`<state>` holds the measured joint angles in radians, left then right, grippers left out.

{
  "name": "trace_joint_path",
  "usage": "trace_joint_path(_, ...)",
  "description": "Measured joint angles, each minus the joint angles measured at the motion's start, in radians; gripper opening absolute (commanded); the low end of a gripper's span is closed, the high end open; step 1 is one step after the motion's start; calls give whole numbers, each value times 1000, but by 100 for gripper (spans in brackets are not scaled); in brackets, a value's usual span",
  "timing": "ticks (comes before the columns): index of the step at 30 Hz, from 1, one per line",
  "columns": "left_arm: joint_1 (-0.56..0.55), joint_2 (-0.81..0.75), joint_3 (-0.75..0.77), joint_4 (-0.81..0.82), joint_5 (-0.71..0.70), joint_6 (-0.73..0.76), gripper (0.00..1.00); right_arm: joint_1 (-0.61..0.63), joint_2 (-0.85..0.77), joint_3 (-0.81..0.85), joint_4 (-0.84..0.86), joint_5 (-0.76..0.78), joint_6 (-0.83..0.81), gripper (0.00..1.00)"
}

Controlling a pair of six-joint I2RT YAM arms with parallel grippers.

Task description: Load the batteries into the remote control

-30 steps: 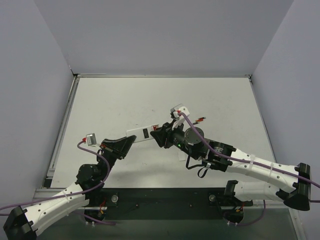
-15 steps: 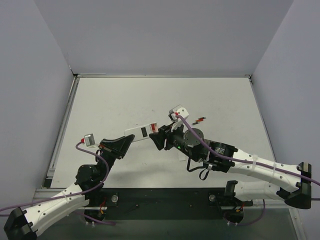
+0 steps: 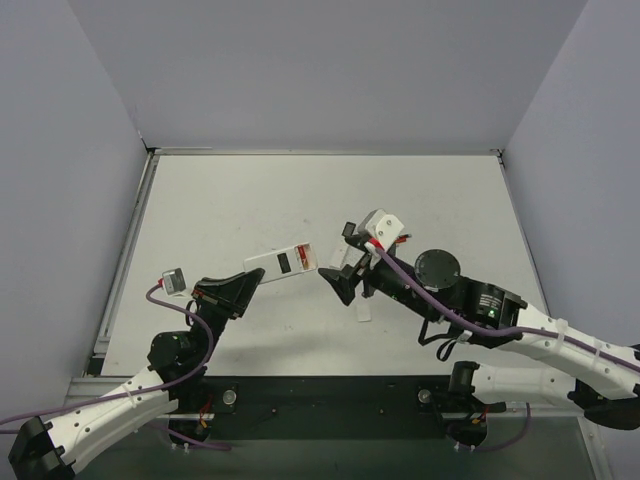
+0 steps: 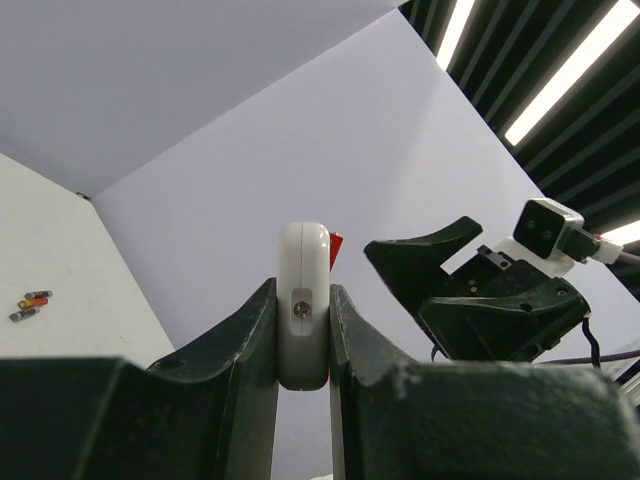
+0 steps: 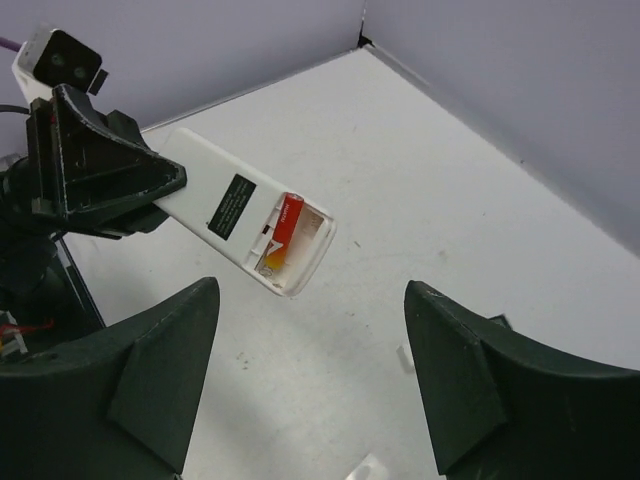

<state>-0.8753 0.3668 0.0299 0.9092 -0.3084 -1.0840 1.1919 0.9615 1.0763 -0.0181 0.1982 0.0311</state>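
Observation:
My left gripper (image 3: pixel 254 279) is shut on the near end of the white remote control (image 3: pixel 283 263) and holds it above the table. In the right wrist view the remote (image 5: pixel 236 205) shows its white back with a dark label, and its battery bay is open. One red battery (image 5: pixel 284 226) lies in the bay; the slot beside it is empty. My right gripper (image 3: pixel 338 262) is open and empty, just right of the remote's free end. In the left wrist view the remote's edge (image 4: pixel 303 300) is clamped between my fingers. Loose batteries (image 4: pixel 29 303) lie on the table.
A small white strip (image 3: pixel 362 314) lies on the table below my right gripper, and it also shows in the right wrist view (image 5: pixel 405 358). Purple walls close the table at the back and both sides. A metal rail (image 3: pixel 124 260) runs along the left edge.
My right gripper has pulled back to the right, off the remote's free end, and now stands open. The left arm still holds the remote, shifted slightly left.

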Motion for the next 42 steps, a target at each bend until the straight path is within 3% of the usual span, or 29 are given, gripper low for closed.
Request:
trace_joint_path(9,0,0,0,-2,10,-27,0,-31,-37,26,-54,-224,-426,57)
trace_joint_path(16,0,1,0,-8,30,-30,0,-235,38,26,-77,-533,-582,44)
trace_joint_path(26,0,11,0,-23,56,-19,0,-295,130,101,-84,-782,-658,38)
trace_joint_path(42,0,27,0,-29,74,-8,0,-334,211,145,-124,-894,-669,29)
